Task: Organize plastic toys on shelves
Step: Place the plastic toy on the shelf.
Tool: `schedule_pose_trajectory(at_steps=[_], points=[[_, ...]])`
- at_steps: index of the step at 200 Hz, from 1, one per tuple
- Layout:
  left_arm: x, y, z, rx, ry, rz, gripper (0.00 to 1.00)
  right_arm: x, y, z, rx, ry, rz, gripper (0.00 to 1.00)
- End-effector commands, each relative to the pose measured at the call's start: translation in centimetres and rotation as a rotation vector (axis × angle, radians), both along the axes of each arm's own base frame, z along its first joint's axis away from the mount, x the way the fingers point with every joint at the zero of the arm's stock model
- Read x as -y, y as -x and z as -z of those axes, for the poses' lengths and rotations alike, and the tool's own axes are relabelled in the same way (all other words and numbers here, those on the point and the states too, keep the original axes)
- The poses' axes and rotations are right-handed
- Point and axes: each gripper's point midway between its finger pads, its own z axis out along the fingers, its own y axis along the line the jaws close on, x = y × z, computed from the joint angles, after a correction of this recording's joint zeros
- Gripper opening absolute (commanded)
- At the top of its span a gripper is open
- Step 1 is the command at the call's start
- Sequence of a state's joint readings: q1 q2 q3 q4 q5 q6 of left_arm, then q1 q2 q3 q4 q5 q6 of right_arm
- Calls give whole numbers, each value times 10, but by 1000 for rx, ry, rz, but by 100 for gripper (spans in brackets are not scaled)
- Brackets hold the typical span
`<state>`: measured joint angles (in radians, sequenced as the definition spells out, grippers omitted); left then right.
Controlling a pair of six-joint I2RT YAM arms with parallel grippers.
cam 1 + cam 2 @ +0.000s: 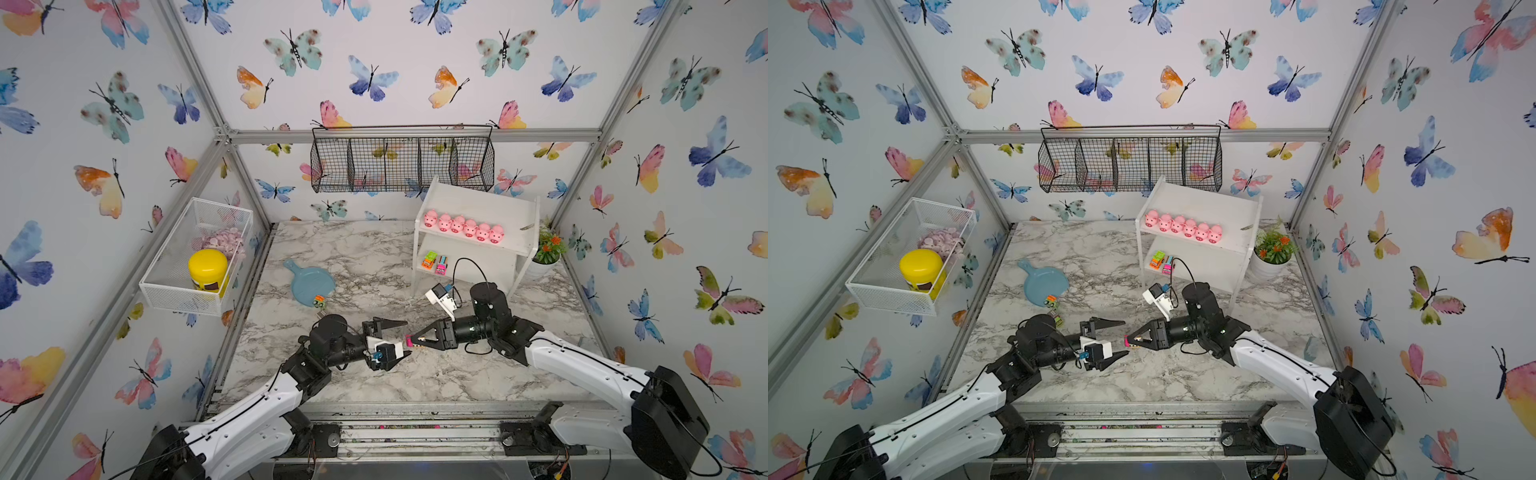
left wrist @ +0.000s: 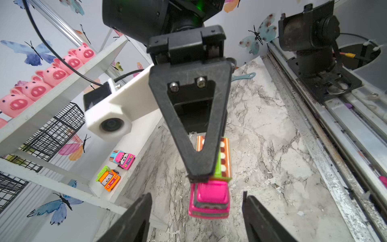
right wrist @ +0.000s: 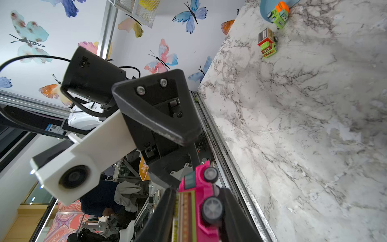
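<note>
Pinching pink truck [image 2: 209,197] by its bed, right gripper [image 3: 196,201] holds it wheels-down above counter [image 1: 353,249], cab toward left gripper [image 2: 195,193]. Left jaws spread either side of cab, not touching. Likely handover to left gripper. Shelf [image 1: 478,199] well behind right gripper, two trucks [image 1: 435,262] on lower board.

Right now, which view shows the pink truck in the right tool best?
Left wrist: the pink truck is sharp, cab and bed clear, in the right tool. Right wrist crops it, mostly wheels. Both top views: a pink speck.
</note>
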<state>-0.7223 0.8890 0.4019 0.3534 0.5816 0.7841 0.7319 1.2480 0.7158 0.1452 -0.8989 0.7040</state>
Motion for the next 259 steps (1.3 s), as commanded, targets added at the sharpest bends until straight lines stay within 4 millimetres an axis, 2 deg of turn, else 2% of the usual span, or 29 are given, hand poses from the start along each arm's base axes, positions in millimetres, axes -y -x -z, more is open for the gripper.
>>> schedule_pose_trajectory(at_steps=[1,21,46,89,110,139,152,176,191,221,241,259], points=[[4,2,-5,-9,10,26,69,-6,-3,-13,8,-38,-27,33],[7,2,-8,-15,10,35,60,-7,-3,-13,6,-39,-32,33],[9,2,-6,-45,1,48,42,-7,-4,-11,2,-36,-35,33],[10,4,-4,-64,-4,62,33,-7,-4,-9,-1,-33,-34,33],[12,6,-5,-75,-2,80,22,-8,-5,-7,-3,-27,-29,35],[12,9,-5,-103,-8,93,15,-7,-8,-9,10,-23,-9,39],[12,9,-6,-113,-7,89,15,-6,-11,-10,20,-18,9,46],[11,5,-6,-130,-12,62,15,1,-17,-15,71,2,60,69],[10,3,-5,-152,-13,42,15,10,-22,-27,141,4,111,76],[11,-5,-9,-225,17,-3,15,37,-34,-63,385,40,234,77],[16,-19,-19,-333,86,-62,15,72,-43,-100,629,110,379,75],[26,-40,-28,-488,170,-150,15,110,-48,-149,829,80,592,73]])
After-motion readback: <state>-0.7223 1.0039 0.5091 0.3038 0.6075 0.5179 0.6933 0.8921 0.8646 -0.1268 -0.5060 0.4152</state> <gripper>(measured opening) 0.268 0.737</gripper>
